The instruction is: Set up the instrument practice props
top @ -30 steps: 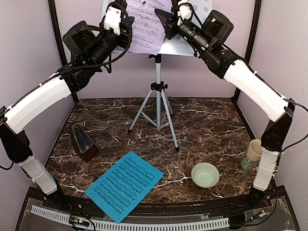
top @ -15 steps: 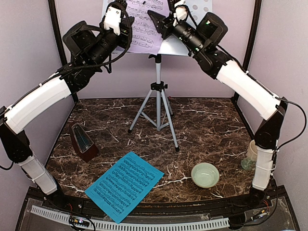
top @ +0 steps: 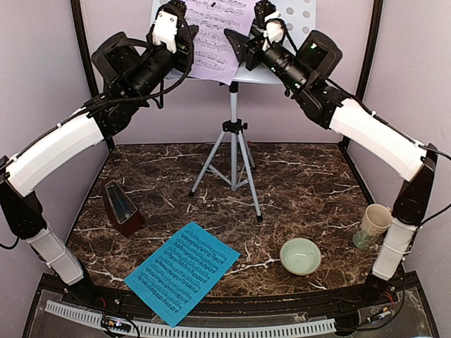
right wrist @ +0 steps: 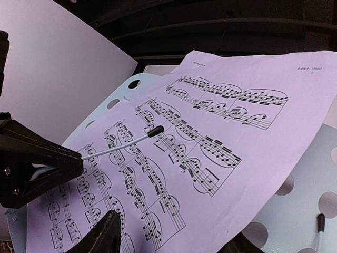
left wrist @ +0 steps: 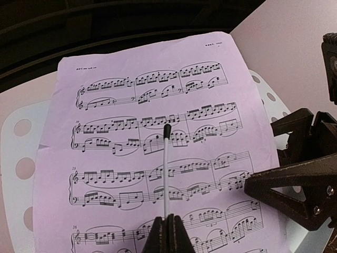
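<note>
Step in hand: securing the lavender page on the stand's white desk. The left pincer is clamped shut on the thin retaining wire over the page. The right pincer stands open at the page's edge, holding nothing. Next, judged: seat the wire, then fetch the cyan page and metronome from the surface.

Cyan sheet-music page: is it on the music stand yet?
No, the cyan page lies flat on the table near the front edge; only the lavender page rests on the stand's white desk.
</note>
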Robot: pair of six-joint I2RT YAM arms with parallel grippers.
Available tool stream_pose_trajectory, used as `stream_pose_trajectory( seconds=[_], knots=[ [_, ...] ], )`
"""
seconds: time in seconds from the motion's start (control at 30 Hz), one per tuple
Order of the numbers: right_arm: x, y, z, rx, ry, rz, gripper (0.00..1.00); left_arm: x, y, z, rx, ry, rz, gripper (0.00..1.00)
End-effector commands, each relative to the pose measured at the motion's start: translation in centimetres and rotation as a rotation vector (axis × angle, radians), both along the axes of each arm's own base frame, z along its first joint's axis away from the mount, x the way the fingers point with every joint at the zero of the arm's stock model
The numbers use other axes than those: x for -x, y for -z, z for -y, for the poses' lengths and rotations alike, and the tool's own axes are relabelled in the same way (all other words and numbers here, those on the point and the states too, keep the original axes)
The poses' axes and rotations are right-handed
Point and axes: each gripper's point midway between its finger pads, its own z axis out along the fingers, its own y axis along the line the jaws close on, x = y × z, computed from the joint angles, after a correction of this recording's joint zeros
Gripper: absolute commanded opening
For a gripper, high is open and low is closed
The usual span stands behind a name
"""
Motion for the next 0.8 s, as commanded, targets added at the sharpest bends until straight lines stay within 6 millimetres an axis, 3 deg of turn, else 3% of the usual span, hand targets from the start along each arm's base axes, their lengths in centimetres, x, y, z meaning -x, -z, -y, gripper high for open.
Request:
stream_pose_trajectory(
  seconds=[0.0,0.23,0.4,0.63,0.77],
  knots=[
    [1.7,-2.8,3.6,-0.123,0.028,0.016,0.53,2.2,-2.6,-1.7,0.045,0.013,0.057,0.00],
    [1.2,-1.8,4.1,-0.144,0.047,-0.032,0.48,2.3,-2.8,-1.9,0.048,0.012,0.057,0.00],
    [1.0,-2.0,4.5,-0.150,0.070,-0.033,0.55,2.3,-2.8,-1.9,0.045,0.012,0.057,0.00],
    [0.5,-3.0,3.7,-0.139,0.066,-0.025,0.46,1.9,-2.6,-1.6,0.039,0.007,0.050,0.00],
    [0.8,-3.4,4.3,-0.164,0.067,-0.032,0.42,1.7,-2.6,-1.6,0.034,-0.001,0.048,0.00]
  ],
)
